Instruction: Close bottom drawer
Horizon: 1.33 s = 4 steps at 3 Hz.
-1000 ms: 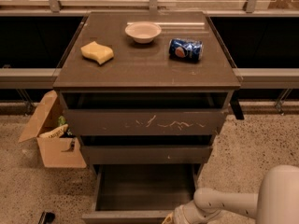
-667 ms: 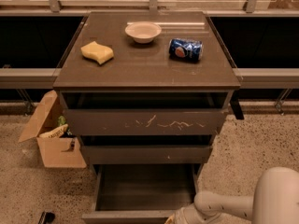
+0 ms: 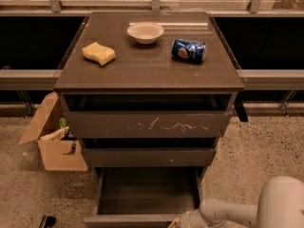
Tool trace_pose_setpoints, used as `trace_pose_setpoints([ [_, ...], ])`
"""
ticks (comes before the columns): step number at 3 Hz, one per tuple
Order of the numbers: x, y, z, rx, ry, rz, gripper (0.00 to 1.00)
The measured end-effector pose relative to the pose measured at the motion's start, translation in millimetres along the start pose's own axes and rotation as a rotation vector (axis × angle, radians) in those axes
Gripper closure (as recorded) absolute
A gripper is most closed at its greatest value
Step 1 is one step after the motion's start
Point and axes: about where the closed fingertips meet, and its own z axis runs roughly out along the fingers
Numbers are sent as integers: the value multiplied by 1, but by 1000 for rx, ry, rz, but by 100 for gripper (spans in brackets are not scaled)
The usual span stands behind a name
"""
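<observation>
The bottom drawer (image 3: 147,194) of the dark grey-brown cabinet is pulled far out, its deep box empty and its front edge (image 3: 128,219) at the lower rim of the view. My gripper (image 3: 176,222) is at the drawer front's right end, at the bottom edge of the view, on the end of my white arm (image 3: 223,212). Its fingers are cut off by the frame edge. The middle drawer (image 3: 148,156) and the scratched top drawer (image 3: 148,123) stand slightly out above.
On the cabinet top (image 3: 152,72) lie a yellow sponge (image 3: 99,53), a white bowl (image 3: 145,32) and a blue soda can (image 3: 189,50). An open cardboard box (image 3: 56,141) stands on the floor to the left. My white body (image 3: 282,205) is at lower right.
My arm has slid slightly lower and to the right along the drawer front. The drawer looks unchanged.
</observation>
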Motion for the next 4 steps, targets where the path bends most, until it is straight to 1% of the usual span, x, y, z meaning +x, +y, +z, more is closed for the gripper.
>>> trace_pose_setpoints([
  [1,4,-8,-1,32,-4,3,64],
  [2,9,-26,-5,78,-12,0,33],
  [3,12,-40,-7,105,-20,1,10],
  [4,18,-56,-10,119,-37,3,0],
])
